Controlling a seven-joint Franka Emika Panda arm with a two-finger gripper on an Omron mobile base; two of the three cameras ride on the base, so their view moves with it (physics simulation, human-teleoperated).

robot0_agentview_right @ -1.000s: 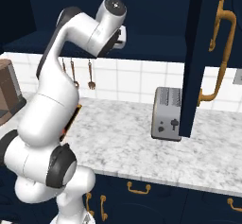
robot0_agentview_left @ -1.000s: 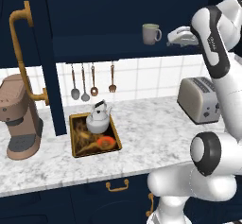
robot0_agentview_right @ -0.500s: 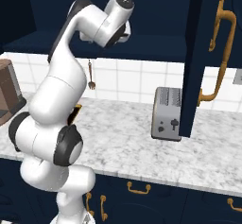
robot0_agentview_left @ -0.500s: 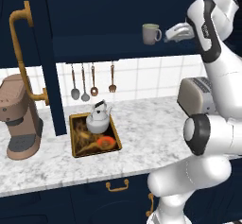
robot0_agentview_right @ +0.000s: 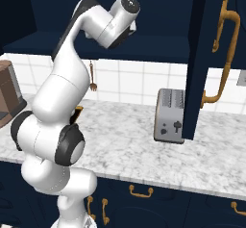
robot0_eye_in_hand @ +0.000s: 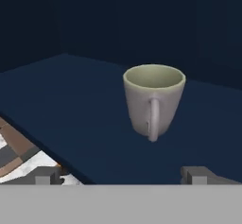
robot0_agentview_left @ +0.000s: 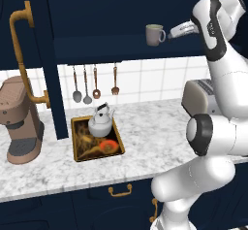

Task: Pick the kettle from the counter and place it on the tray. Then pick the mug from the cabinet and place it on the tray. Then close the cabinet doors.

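Observation:
The grey-beige mug (robot0_agentview_left: 155, 34) stands upright on the shelf of the navy cabinet (robot0_agentview_left: 121, 47). My gripper (robot0_agentview_left: 170, 32) hovers just right of it, level with the mug, open and empty. In the hand view the mug (robot0_eye_in_hand: 153, 100) sits straight ahead, its handle facing me, with my gripper (robot0_eye_in_hand: 123, 175) apart from it. The silver-white kettle (robot0_agentview_left: 100, 123) rests on the back end of the gold-rimmed tray (robot0_agentview_left: 80, 155) on the marbled counter (robot0_agentview_left: 145, 141). The left cabinet door (robot0_agentview_left: 48, 69) and right cabinet door (robot0_agentview_right: 199, 54) stand open.
A brown coffee machine (robot0_agentview_left: 20, 120) stands at the counter's left end. A silver toaster (robot0_agentview_right: 169, 114) sits right of the tray, behind my arm in the left base view. Utensils (robot0_agentview_left: 94, 83) hang on the tiled wall. The door's brass handle (robot0_agentview_right: 223, 54) juts out.
My arm has swung the gripper further left along the shelf, closer to the mug. The mug, kettle and tray have not moved.

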